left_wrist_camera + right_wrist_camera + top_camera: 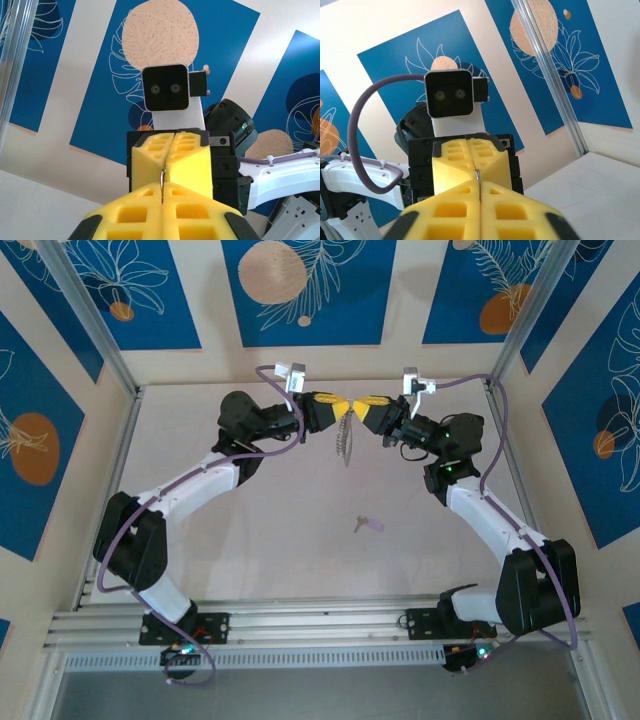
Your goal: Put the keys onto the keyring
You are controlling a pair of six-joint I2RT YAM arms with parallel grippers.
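The keyring (346,440), a pale silvery oval loop with a toothed fringe, hangs above the far middle of the table. My left gripper (340,407) and right gripper (360,406) meet tip to tip over it, each pinching its top. In the left wrist view a thin sliver of the keyring (163,177) runs between my left gripper's (163,192) closed yellow fingers, with the right gripper (171,155) facing it. In the right wrist view the keyring's wire (478,176) sits in the right gripper's (479,200) closed seam. A small key (366,524) with a lilac head lies flat on the table, nearer the arms.
The white table (280,500) is walled by blue-and-cream patterned panels (300,290) and metal frame posts (90,320). An aluminium rail (320,620) with the arm bases runs along the near edge.
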